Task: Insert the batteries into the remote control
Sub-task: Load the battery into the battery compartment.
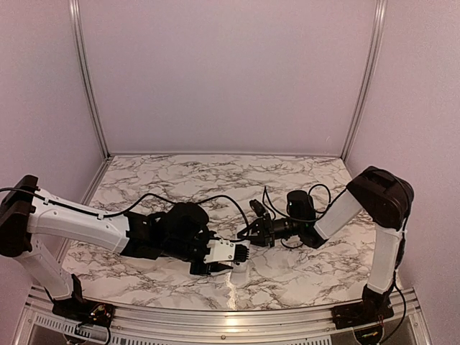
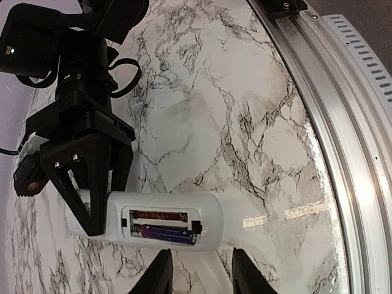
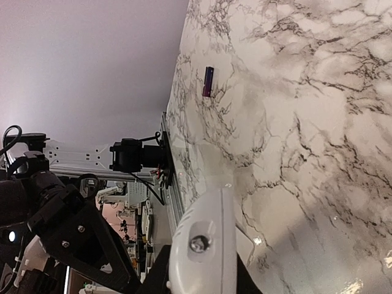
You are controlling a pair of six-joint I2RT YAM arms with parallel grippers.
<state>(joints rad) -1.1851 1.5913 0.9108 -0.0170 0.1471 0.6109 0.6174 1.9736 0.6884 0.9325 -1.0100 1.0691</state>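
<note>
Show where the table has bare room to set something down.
Free: far half of the table, up to the back wall, and front right by the right arm's base. Crowded: front centre, left gripper and right gripper at the remote control.

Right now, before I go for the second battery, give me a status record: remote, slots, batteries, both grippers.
remote control: back side up, battery bay open
seated battery: in the slot nearer the left gripper
far slot: empty
loose battery: lying on the marble table, away from the remote
right gripper: clamped on one end of the remote
left gripper: open, holding nothing, fingertips beside the remote's long edge
</note>
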